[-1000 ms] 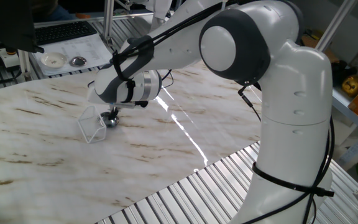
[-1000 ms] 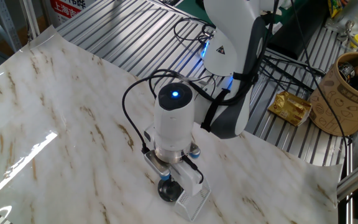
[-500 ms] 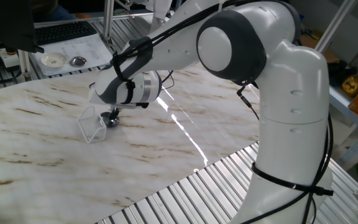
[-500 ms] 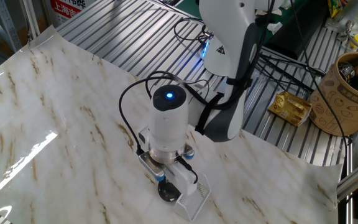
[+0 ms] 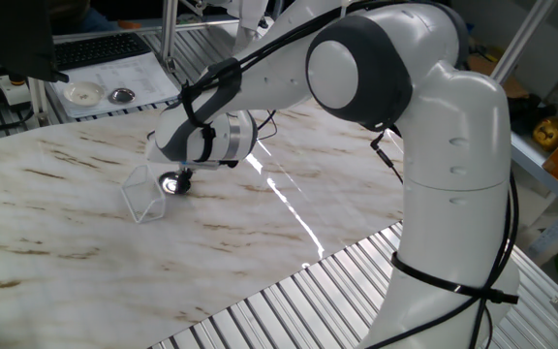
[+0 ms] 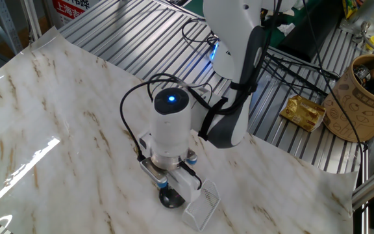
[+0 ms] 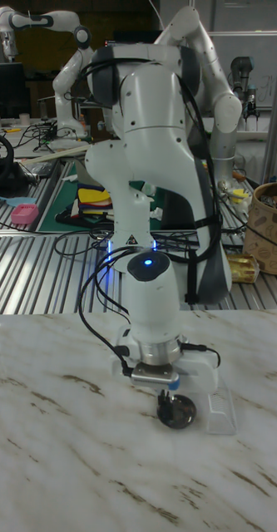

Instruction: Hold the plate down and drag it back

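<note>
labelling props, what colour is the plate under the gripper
Shiny silver metal; the plate shows best in the tall fixed view, beneath the gripper.

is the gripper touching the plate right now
Touching. In the tall fixed view the gripper tip comes straight down onto the plate with no gap between them; whether its fingers are open or shut is not visible.

Glossy white arm (image 5: pixel 356 58) with dark grey joints, black cables (image 6: pixel 132 107), and a blue light (image 7: pixel 148 264).

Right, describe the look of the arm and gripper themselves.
The glossy white Franka arm has rounded links and dark grey joint bands. Black cables loop along the wrist. A blue light glows atop the last link. The small dark gripper sits below a metallic flange.
</note>
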`<state>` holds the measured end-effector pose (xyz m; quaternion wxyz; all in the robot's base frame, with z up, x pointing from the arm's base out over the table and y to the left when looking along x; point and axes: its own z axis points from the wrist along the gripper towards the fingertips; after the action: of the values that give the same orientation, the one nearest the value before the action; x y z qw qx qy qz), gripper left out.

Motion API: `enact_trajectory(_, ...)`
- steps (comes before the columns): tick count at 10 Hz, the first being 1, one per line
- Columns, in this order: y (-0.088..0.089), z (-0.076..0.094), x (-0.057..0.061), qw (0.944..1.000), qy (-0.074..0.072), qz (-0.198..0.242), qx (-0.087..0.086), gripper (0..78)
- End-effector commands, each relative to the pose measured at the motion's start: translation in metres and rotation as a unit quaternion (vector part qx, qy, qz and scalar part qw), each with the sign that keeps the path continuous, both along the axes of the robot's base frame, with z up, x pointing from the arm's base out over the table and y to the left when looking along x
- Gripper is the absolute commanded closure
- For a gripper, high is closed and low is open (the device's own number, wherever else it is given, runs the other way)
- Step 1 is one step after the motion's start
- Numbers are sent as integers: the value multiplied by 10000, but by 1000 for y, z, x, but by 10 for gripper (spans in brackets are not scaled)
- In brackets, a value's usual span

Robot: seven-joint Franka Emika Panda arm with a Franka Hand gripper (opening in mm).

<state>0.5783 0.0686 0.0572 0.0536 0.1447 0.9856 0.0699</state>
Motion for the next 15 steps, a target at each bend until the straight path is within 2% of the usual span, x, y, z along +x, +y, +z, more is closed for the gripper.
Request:
enact_trajectory(1,-28,12,3,9995,8,212,-228,776)
enact_trajectory(2,-37,15,4,9991,8,289,-304,776)
enact_trajectory(3,-37,15,4,9991,8,289,-304,776)
enact_trajectory(4,-49,14,3,9983,-17,387,-443,776)
enact_trajectory(5,-52,16,3,9981,-3,403,-473,776)
enact_trajectory(6,-52,24,3,9979,83,428,-484,776)
enact_trajectory(7,-53,38,2,9974,271,479,-475,776)
enact_trajectory(8,-54,47,1,9970,357,498,-469,776)
enact_trajectory(9,-54,47,1,9970,357,498,-469,776)
enact_trajectory(10,-56,84,-6,9943,609,735,-484,776)
enact_trajectory(15,-53,121,-20,9920,583,1010,-478,776)
